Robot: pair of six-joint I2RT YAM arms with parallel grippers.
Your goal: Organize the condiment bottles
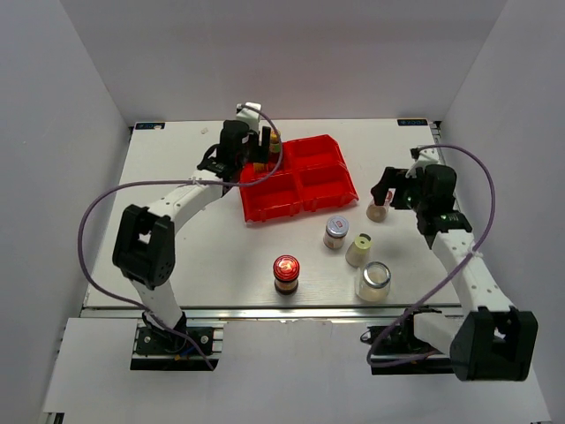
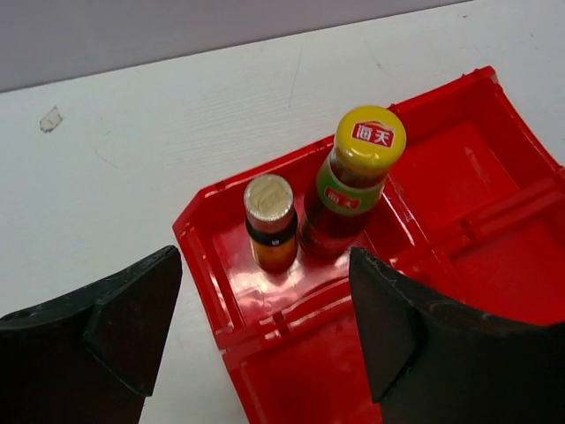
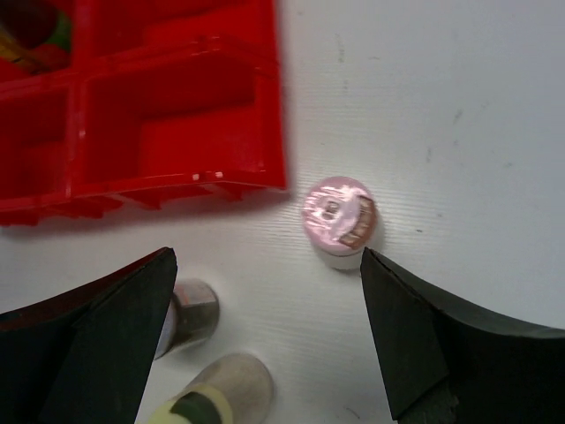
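Left gripper (image 2: 263, 291): positioned above the far-left compartment of the red tray (image 2: 205, 252), toward the far edge of the worktop (image 1: 203, 256), slightly left of centre. Fingers spread wide, with nothing held between them.

Contents of that compartment: yellow-capped bottle (image 2: 353, 190) and smaller bottle (image 2: 272, 231) with a pale top, black neck band and amber body. Both upright, side by side; touching or just apart, cannot tell which.

Right gripper (image 3: 267, 265): positioned toward the right edge, roughly midway between the far and near edges, off the tray's near-right corner. Fingers wide apart, gripping nothing.

Pink-capped shaker (image 3: 340, 214): upright on the worktop just ahead of the right gripper's fingertips. Sits closer to the right finger and clear of both. Stands near the tray's corner, not touching it.

Loose on the worktop, right of centre, between the tray and the near edge:
- silver-lidded jar (image 1: 335, 231), nearest the tray;
- cream-capped shaker (image 1: 359, 250), just beside it on the side toward the near-right corner;
- glass jar (image 1: 373, 281) with a silver lid, closest of the three to the near edge.

Red-lidded jar (image 1: 285, 274): upright and alone, about mid-width, close to the near edge. Stands well apart from the tray and left of the three loose items.
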